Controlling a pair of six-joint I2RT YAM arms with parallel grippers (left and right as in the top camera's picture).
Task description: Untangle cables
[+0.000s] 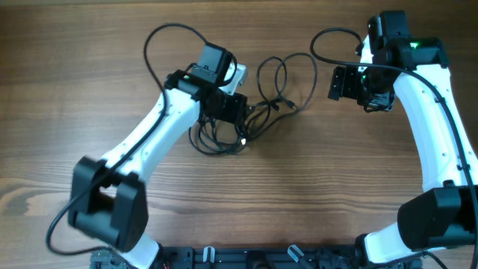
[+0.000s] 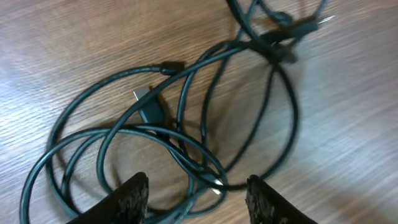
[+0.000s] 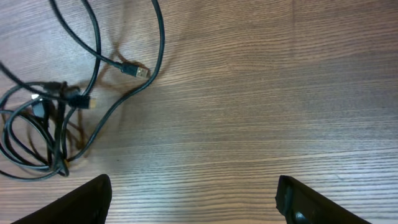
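Observation:
The cables [image 1: 278, 102] lie as a tangle of thin black cords on the wooden table, with loose loops toward the back and a small coil toward the front left. My left gripper [image 1: 237, 119] hangs right over the coil. In the left wrist view its jaws [image 2: 197, 193] stand apart, with several strands and a metal plug tip [image 2: 216, 184] lying between the fingertips, and a black connector [image 2: 149, 113] sits further in. My right gripper [image 1: 336, 82] is open to the right of the tangle, nothing between its fingers [image 3: 193, 193]. The cables [image 3: 62, 94] and a USB plug [image 3: 138, 71] show at its upper left.
A thicker black wire [image 1: 160, 41] fixed to the left arm arcs over the table at the back left, and another [image 1: 328, 36] loops by the right arm. A black mount [image 1: 246, 258] runs along the front edge. Bare wood [image 3: 261, 93] lies under the right gripper.

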